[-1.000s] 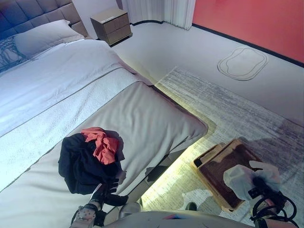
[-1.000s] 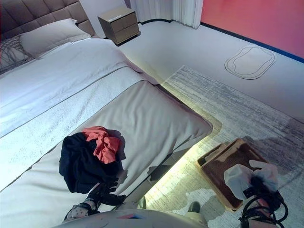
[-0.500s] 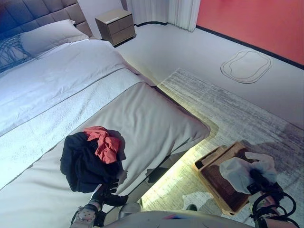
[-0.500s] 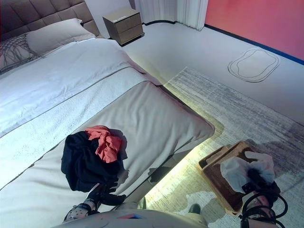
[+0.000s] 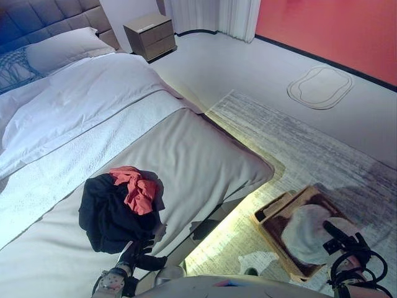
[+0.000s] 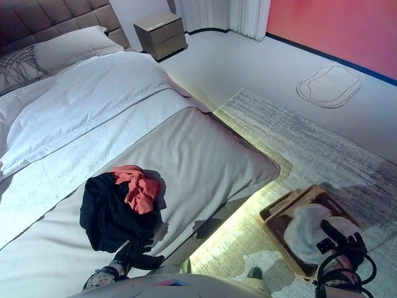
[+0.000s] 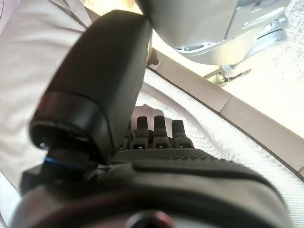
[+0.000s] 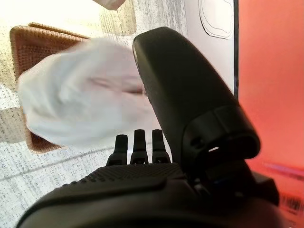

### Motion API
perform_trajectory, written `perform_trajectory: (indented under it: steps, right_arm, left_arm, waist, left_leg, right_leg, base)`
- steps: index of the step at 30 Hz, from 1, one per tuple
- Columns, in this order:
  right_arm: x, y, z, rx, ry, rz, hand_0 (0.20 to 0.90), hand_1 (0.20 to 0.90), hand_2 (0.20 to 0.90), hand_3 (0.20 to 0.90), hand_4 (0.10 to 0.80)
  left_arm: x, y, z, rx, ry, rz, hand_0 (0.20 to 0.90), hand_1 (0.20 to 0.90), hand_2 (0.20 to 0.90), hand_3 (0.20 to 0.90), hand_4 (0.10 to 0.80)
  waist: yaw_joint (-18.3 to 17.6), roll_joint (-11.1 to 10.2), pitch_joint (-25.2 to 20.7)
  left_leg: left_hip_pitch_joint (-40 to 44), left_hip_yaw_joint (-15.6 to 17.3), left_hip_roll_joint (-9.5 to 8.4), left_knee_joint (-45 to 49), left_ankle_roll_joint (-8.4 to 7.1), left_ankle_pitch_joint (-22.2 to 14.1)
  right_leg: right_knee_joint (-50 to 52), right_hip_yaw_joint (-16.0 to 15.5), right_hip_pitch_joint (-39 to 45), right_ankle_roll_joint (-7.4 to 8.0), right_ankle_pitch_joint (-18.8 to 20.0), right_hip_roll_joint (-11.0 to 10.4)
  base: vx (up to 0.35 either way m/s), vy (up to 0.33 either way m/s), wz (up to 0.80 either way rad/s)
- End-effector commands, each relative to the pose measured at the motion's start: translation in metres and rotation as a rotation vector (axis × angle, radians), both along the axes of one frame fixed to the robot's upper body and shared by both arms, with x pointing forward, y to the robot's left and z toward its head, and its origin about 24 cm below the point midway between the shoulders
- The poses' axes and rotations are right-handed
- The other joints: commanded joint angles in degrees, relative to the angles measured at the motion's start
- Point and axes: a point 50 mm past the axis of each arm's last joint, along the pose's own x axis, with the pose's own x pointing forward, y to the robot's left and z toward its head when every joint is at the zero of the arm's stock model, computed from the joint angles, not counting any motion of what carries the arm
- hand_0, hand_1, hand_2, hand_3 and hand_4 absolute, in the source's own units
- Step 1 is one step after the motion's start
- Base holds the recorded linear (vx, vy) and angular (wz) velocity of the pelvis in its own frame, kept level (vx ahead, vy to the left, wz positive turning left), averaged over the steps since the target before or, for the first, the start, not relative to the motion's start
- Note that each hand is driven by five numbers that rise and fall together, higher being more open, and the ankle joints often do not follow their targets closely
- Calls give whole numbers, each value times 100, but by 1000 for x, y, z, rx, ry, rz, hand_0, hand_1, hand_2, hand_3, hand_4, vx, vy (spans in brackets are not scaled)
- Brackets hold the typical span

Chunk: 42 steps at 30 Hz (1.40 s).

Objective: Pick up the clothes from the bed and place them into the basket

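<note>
A dark garment [image 5: 111,214] with a red garment [image 5: 136,189] on top lies in a heap near the bed's foot edge. My left hand [image 5: 139,253] hovers open over the bed just in front of the heap, its fingers [image 7: 159,128] straight above the cover. On the floor beside the bed stands a brown wicker basket [image 5: 273,214]. A white cloth [image 5: 304,233] shows blurred inside the basket, also seen past my right hand's fingers [image 8: 137,145] as a white cloth [image 8: 80,109]. My right hand [image 5: 341,239] hovers open over the basket's near side, holding nothing.
The bed [image 5: 205,155] has a beige cover, a white duvet and a pillow [image 5: 59,49] by the headboard. A wooden nightstand [image 5: 149,34] stands at the back. The basket sits on a grey rug [image 5: 322,149]; an oval mat [image 5: 319,87] lies near the red wall.
My right hand held the white cloth above the basket; its fingers have straightened and the cloth has dropped into the basket. The left hand and the heap have not moved.
</note>
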Motion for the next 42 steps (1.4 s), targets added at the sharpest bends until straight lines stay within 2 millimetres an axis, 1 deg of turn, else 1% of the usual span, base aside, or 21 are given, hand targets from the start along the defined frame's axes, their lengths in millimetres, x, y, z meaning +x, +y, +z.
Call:
perform_trajectory:
  steps: [1,7,13,18,22,23,24,25,27,28,30,31,32,33,34,36,37,38,39,40,42]
  right_arm:
    - [31,-33,43,-165,-123,0,900,900,900,900,800]
    - [30,-31,40,-152,-122,5,900,900,900,900,800]
    - [25,-24,31,-124,-99,18,900,900,900,900,800]
    - [23,-15,22,-100,-69,82,900,900,900,900,800]
    - [29,5,10,-86,-6,250,900,900,900,900,800]
    - [31,14,6,-93,27,330,900,900,900,900,800]
    - [36,29,1,-113,61,443,900,900,900,900,800]
    - [37,32,0,-114,70,470,900,900,900,900,800]
    - [49,54,-4,-147,116,670,900,900,900,900,800]
    - [52,57,-4,-148,112,685,900,900,900,900,800]
    - [67,74,-2,-171,114,809,900,900,900,900,800]
    - [73,81,-1,-189,114,862,900,900,900,900,800]
    - [75,85,-1,-198,117,890,900,900,900,900,800]
    - [79,93,0,-225,120,941,900,900,900,900,800]
    - [80,96,1,-241,117,964,900,900,900,900,800]
    - [84,99,6,-290,120,1039,900,900,900,900,800]
    - [87,102,8,-318,120,1079,900,900,900,900,800]
    - [94,108,12,-369,120,1158,900,900,900,900,800]
    - [96,109,13,-383,124,1179,900,900,900,900,800]
    - [100,115,16,-425,135,1240,900,900,900,900,800]
    - [103,119,18,-457,145,1292,900,900,900,900,800]
  left_arm:
    - [17,8,7,18,-46,-43,900,900,900,900,800]
    - [19,8,8,18,-55,-44,900,900,900,900,800]
    - [19,7,8,19,-53,-44,900,900,900,900,800]
    - [20,6,8,16,-64,-31,900,900,900,900,800]
    - [20,3,7,14,-72,-16,900,900,900,900,800]
    - [19,3,7,13,-76,-8,900,900,900,900,800]
    - [19,1,7,13,-80,-10,900,900,900,900,800]
    - [19,0,7,13,-80,-12,900,900,900,900,800]
    - [20,3,8,13,-89,13,900,900,900,900,800]
    - [21,3,8,12,-88,12,900,900,900,900,800]
    - [23,6,9,10,-88,36,900,900,900,900,800]
    - [20,8,8,11,-80,39,900,900,900,900,800]
    - [19,8,8,12,-74,35,900,900,900,900,800]
    - [15,8,7,15,-58,18,900,900,900,900,800]
    - [14,8,6,19,-49,7,900,900,900,900,800]
    - [15,8,6,30,-37,0,900,900,900,900,800]
    - [16,8,5,34,-34,6,900,900,900,900,800]
    - [14,8,4,40,-30,20,900,900,900,900,800]
    - [13,8,4,41,-30,25,900,900,900,900,800]
    - [11,8,4,38,-39,42,900,900,900,900,800]
    - [12,9,5,32,-56,58,900,900,900,900,800]
  waist:
    - [79,-178,-132]
    - [59,-174,-123]
    - [68,-205,-169]
    - [110,-219,-181]
    - [207,-239,-180]
    - [252,-248,-182]
    - [350,-276,-181]
    - [367,-284,-191]
    - [563,-311,-186]
    - [607,-310,-177]
    - [817,-287,-147]
    - [900,-269,-143]
    - [909,-266,-145]
    - [904,-286,-148]
    - [851,-330,-158]
    - [724,-400,-133]
    - [685,-411,-131]
    - [644,-394,-144]
    - [647,-383,-154]
    - [671,-350,-184]
    - [677,-334,-215]
  left_leg:
    - [-152,-214,-220,-146,-32,-32]
    - [-142,-212,-228,-147,-30,-52]
    - [-127,-217,-229,-147,-28,-84]
    - [-115,-237,-227,-147,-33,-79]
    - [-143,-315,-230,-147,-41,-38]
    - [-147,-357,-237,-147,-41,-31]
    - [-159,-455,-253,-147,-40,-20]
    - [-175,-479,-256,-147,-41,-13]
    - [-237,-686,-244,-147,-89,50]
    - [-263,-734,-239,-147,-101,79]
    - [-402,-917,-221,-146,-146,196]
    - [-465,-907,-187,-144,-174,246]
    - [-500,-795,-148,-118,-191,266]
    - [-593,-355,-48,5,-222,298]
    - [-573,-30,66,88,-300,210]
    - [-736,666,229,506,-287,133]
    - [-776,807,257,559,-255,99]
    - [-728,838,156,412,-192,111]
    - [-727,837,135,371,-186,140]
    - [-671,803,57,236,-124,174]
    - [-559,777,-39,87,-26,156]
  right_leg:
    - [268,-23,96,119,-218,13]
    - [259,-11,85,128,-205,13]
    - [219,-32,116,138,-198,28]
    - [235,-61,151,124,-226,53]
    - [272,-115,182,91,-276,74]
    - [283,-140,198,78,-299,81]
    - [271,-200,241,65,-328,86]
    - [267,-216,239,63,-332,87]
    - [288,-338,309,5,-441,129]
    - [302,-367,323,-17,-468,141]
    - [348,-505,371,-110,-586,201]
    - [370,-597,394,-141,-637,224]
    - [375,-676,407,-148,-651,225]
    - [358,-923,452,-143,-632,191]
    - [318,-1011,525,-105,-694,181]
    - [342,-1371,504,-78,-585,54]
    - [446,-1482,466,-56,-585,-13]
    - [648,-1474,364,-5,-623,-102]
    - [687,-1468,362,14,-627,-121]
    - [849,-1453,365,67,-652,-191]
    - [1049,-1439,334,138,-639,-299]
  base:
    - [0,0,0]
    - [0,0,0]
    - [0,0,0]
    - [-36,15,6]
    - [-65,18,11]
    - [-71,-10,19]
    - [-67,-15,24]
    - [-68,-34,30]
    - [-55,-41,33]
    - [-61,-28,29]
    - [-67,4,45]
    - [-54,31,53]
    - [-67,79,45]
    - [-10,65,53]
    - [-37,92,59]
    - [-76,153,101]
    - [-54,294,163]
    - [7,250,137]
    - [72,290,111]
    - [79,196,45]
    - [105,219,24]
